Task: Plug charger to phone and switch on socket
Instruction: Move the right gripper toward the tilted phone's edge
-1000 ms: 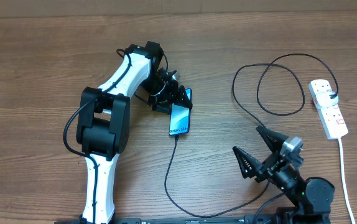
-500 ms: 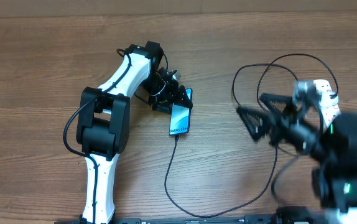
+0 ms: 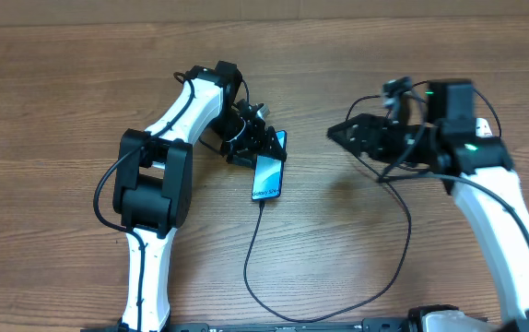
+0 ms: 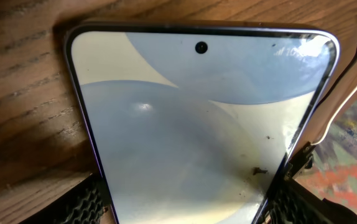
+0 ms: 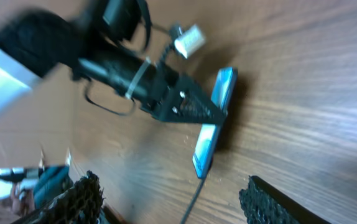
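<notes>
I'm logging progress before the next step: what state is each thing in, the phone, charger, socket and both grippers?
phone: screen lit
charger: tip at the phone's lower end, apparently plugged in
socket: mostly hidden by the right arm, switches unreadable
left gripper: shut on the phone
right gripper: open, empty

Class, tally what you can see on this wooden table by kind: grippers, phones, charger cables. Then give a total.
black two-finger grippers: 2 (left gripper, right gripper)
slim blue-screened smartphone: 1
long thin black charger cable: 1
Total: 4
</notes>
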Controlling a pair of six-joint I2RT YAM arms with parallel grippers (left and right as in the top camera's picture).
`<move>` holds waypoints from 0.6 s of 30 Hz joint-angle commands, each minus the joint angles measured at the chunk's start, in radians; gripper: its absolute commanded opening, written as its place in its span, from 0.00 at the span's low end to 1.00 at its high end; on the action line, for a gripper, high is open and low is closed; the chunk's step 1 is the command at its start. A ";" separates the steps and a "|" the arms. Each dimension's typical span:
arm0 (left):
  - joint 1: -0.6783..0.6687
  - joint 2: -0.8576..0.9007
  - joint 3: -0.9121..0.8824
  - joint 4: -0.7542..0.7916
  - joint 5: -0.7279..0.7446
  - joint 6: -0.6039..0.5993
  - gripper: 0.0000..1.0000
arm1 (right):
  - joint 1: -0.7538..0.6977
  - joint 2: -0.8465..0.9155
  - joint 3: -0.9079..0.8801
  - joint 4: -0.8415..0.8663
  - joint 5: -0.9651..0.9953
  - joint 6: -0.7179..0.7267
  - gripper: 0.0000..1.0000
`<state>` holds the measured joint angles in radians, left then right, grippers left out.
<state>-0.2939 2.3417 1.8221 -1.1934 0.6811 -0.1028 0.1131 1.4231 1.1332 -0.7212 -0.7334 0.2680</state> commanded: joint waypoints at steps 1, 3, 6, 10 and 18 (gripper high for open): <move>-0.001 0.005 0.009 -0.008 0.049 0.022 0.66 | 0.077 0.065 0.005 0.019 0.054 -0.009 0.73; -0.001 0.005 0.009 -0.008 0.049 0.022 0.66 | 0.117 0.111 0.005 0.040 0.090 -0.005 0.73; -0.001 0.005 0.009 -0.014 0.052 0.022 0.66 | 0.188 0.193 0.005 0.092 0.166 0.049 0.73; -0.001 0.005 0.009 -0.025 0.052 0.022 0.66 | 0.246 0.269 0.005 0.150 0.175 0.090 0.72; -0.001 0.005 0.009 -0.032 0.052 0.022 0.67 | 0.330 0.386 0.005 0.206 0.187 0.134 0.63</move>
<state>-0.2939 2.3417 1.8221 -1.2167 0.6857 -0.1005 0.4198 1.7824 1.1332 -0.5350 -0.5678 0.3733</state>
